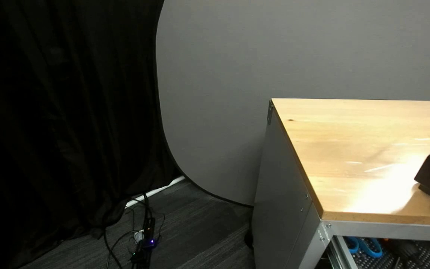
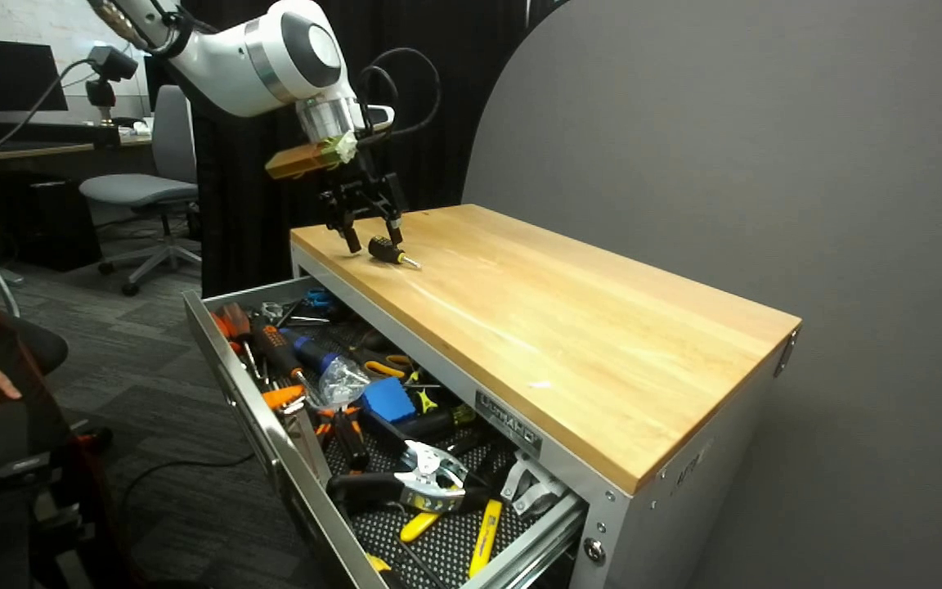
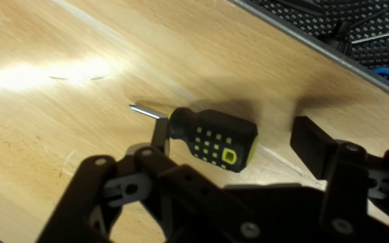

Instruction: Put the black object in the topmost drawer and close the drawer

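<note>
Black screwdriver (image 3: 208,135): on the counter (image 3: 181,57), mid-frame in the wrist view, flanked but unheld by the spread pincer (image 3: 233,133). Looks like the grasping step, calling for pinching the handle (image 3: 218,141), then lifting toward the pulled-out topmost drawer (image 2: 257,417), lower left in an exterior view.

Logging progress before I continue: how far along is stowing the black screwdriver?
Done: topmost drawer stands open. Under way: open jaws at the black screwdriver, its handle between them in the wrist view; it lies apparently ungripped on the wooden top. Left: gripping it, stowing it, closing the drawer.
</note>
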Robot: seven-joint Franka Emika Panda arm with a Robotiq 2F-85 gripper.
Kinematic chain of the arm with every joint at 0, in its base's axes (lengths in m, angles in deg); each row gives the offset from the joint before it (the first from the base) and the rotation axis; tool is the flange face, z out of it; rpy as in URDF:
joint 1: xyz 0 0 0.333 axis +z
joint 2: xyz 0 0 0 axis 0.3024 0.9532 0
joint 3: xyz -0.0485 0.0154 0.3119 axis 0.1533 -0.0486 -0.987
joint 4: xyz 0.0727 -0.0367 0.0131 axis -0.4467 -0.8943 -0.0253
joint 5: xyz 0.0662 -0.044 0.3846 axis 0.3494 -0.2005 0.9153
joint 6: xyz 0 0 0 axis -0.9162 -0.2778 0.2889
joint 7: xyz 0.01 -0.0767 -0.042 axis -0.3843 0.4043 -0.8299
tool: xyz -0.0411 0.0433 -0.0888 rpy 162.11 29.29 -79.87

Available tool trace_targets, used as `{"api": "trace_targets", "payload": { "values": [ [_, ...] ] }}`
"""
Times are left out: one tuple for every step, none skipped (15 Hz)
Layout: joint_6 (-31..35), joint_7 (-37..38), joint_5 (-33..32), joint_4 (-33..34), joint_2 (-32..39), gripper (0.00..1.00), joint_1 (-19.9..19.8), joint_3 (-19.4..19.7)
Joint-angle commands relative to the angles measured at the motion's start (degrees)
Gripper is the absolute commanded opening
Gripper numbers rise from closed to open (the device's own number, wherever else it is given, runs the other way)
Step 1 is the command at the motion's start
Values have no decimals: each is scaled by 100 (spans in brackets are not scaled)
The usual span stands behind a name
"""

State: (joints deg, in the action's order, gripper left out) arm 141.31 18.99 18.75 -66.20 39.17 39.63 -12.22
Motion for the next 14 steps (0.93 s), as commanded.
{"api": "trace_targets", "payload": {
  "values": [
    [125, 20, -49, 231, 168, 58, 47, 35],
    [137, 23, -51, 243, 185, 50, 52, 41],
    [137, 36, -74, 271, 190, 42, 52, 54],
    [135, 47, -68, 285, 185, 35, 48, 66],
    [111, 59, -66, 294, 173, 28, 52, 75],
    [11, 99, -59, 274, 136, 28, 71, 86],
    [-175, 96, 31, 256, 81, 28, 59, 73],
    [-279, 154, 42, 191, 5, 28, 65, 87],
    [-462, 193, 62, 150, -55, 28, 75, 93],
    [-670, 264, 89, 90, -140, 28, 82, 93],
    [-896, 377, 98, 22, -233, 28, 99, 95],
    [-1141, 534, 62, -59, -334, 28, 129, 106],
    [-1387, 698, 67, -138, -438, 28, 141, 90],
    [-1594, 845, 82, -193, -514, 28, 139, 65]
  ]
}}
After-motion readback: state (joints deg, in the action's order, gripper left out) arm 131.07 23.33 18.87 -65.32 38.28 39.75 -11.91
